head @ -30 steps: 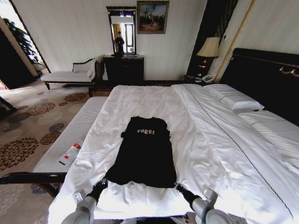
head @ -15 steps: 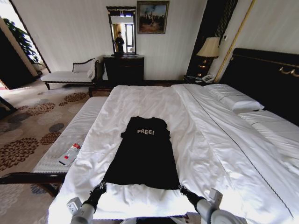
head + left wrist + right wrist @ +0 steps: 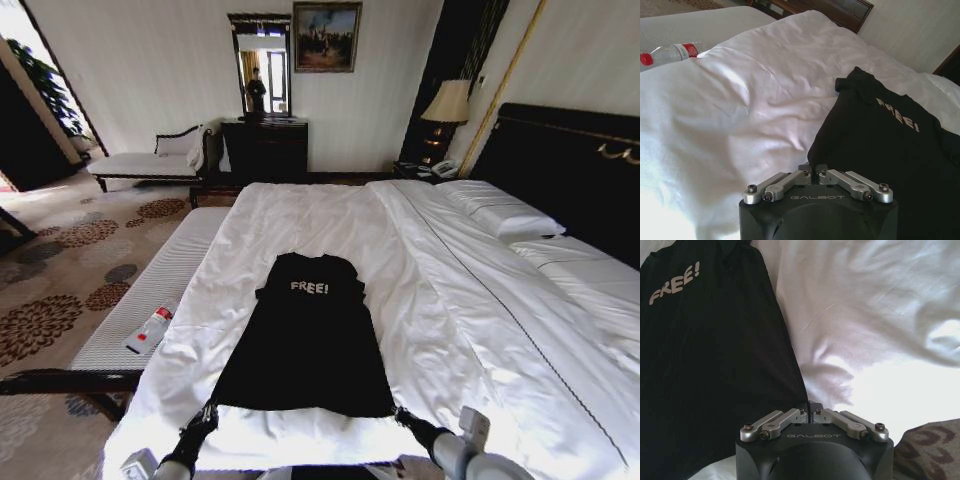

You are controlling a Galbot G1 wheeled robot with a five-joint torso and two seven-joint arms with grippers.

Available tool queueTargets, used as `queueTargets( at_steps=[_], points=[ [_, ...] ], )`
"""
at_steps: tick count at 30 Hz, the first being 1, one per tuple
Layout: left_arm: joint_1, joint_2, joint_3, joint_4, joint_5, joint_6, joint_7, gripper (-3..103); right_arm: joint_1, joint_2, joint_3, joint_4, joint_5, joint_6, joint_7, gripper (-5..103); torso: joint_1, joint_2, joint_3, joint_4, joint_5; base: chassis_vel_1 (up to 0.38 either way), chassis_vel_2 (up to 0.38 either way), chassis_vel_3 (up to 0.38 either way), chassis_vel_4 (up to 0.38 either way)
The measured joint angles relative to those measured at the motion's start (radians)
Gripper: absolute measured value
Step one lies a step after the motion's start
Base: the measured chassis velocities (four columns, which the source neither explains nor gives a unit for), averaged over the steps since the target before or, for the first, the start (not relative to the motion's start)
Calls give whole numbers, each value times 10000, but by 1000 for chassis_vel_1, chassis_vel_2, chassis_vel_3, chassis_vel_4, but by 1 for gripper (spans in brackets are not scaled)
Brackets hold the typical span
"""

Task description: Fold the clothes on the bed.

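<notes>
The clothes are one black T-shirt (image 3: 305, 340) with white "FREE!" lettering, lying flat and face up on the white bed (image 3: 430, 300), collar pointing away from me. My left gripper (image 3: 209, 411) is shut on the hem's left corner, and in the left wrist view the gripper (image 3: 813, 169) pinches the black cloth (image 3: 880, 145). At the hem's right corner my right gripper (image 3: 401, 412) is likewise shut on the fabric, seen close in the right wrist view as gripper (image 3: 811, 408) and shirt (image 3: 715, 350). The hem is stretched straight between them near the bed's near edge.
A narrow white-cushioned bench (image 3: 170, 270) runs along the bed's left side with a plastic bottle (image 3: 150, 328) on it. Pillows (image 3: 500, 215) and a dark headboard (image 3: 570, 170) lie at right. A dresser (image 3: 265, 148) and chaise (image 3: 150, 160) stand by the far wall.
Both grippers have drawn back toward me with the hem corners in them. The shirt has slid nearer the bed's near edge and lies longer and flatter.
</notes>
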Motion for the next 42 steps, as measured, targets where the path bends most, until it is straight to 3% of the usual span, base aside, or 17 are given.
queueTargets(
  at_steps=[4, 10, 22, 32, 39, 42],
  points=[
    [794, -101, 1, 160, 310, -670, 197, 2, -199, 44, -141, 61, -324, -38, 264, 1, -1, 0, 0, 0, -1, 0, 0, 0, 0],
    [1344, -106, -17, 231, 418, -1170, 230, 2, -529, 50, -272, 260, -996, -38, 383, 1, -1, -1, 0, 1, -1, 0, 0, 0, 0],
    [1819, -137, 50, 228, 698, -1439, 125, 2, -1170, 242, -485, 521, -1958, -25, 450, 1, 0, 0, 1, 0, -1, 0, 0, 0, 0],
    [2336, -113, 684, 661, 1171, -2126, -1, 2, -1485, 290, -791, 727, -2337, -15, 537, 1, 0, 1, 0, 0, -1, 0, 0, 0, 0],
    [1892, -241, 729, 1069, 1137, -2129, -216, 2, -1315, 286, -900, 259, -2395, -5, 500, 1, 0, 0, 1, 0, -1, 0, 0, 0, 0],
    [1760, -265, 798, 1230, 1561, -2188, -346, 2, -1131, 375, -1071, -95, -2518, 74, 267, 1, 0, 0, 1, 0, -1, 0, 0, 0, 0]
  ],
)
